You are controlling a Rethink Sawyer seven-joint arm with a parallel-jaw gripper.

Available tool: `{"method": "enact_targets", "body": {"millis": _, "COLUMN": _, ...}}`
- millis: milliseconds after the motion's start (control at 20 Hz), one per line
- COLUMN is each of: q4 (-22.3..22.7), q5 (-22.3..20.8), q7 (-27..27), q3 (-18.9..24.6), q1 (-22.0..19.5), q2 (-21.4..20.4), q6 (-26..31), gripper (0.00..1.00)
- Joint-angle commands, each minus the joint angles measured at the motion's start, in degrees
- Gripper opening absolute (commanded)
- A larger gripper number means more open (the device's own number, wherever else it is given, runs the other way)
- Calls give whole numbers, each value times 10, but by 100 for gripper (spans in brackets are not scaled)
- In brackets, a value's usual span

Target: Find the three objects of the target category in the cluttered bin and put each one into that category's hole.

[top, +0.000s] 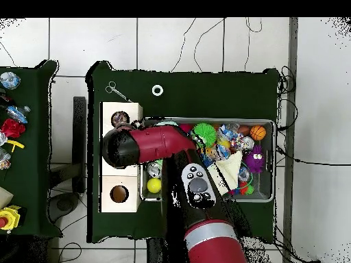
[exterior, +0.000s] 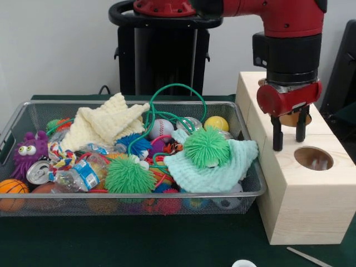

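The cluttered bin [exterior: 133,103], a silver wire mesh basket, stands left of three pale wooden cubes and shows in the overhead view [top: 273,161] too. It holds several toys, among them a green spiky ball [exterior: 206,147], a baseball [exterior: 161,128] and a yellow ball [exterior: 216,123]. My gripper [exterior: 288,136] is open and empty, out of the bin. It hangs just above the nearest cube, beside its hole; the middle cube's hole [exterior: 290,119] shows partly behind the fingers. In the overhead view the arm's end [top: 118,148] hides the gripper and this hole.
The nearest cube has a round hole [exterior: 313,158]. A yellow cloth [exterior: 105,122], a mint cloth [exterior: 214,167], a green cord [exterior: 178,89] and a purple furry toy [exterior: 28,150] lie in the bin. Scissors [top: 116,90] and a white ring [top: 158,90] lie on the green table.
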Motion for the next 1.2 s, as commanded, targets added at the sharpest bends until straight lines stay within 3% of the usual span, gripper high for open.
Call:
{"method": "enact_targets", "body": {"millis": 50, "q4": 6, "q5": 64, "q7": 209, "q3": -83, "q1": 30, "q2": 30, "q6": 89, "gripper": 100}}
{"method": "enact_targets", "body": {"millis": 650, "q4": -13, "q5": 77, "q7": 197, "q3": -81, "q1": 31, "q2": 19, "q6": 118, "gripper": 100}}
{"method": "enact_targets", "body": {"millis": 850, "q4": -26, "q5": 78, "q7": 156, "q3": -63, "q1": 8, "q2": 2, "q6": 143, "gripper": 100}}
{"method": "enact_targets", "body": {"millis": 1200, "q4": -90, "q5": 48, "q7": 58, "q3": -37, "q1": -36, "q2": -5, "q6": 236, "gripper": 100}}
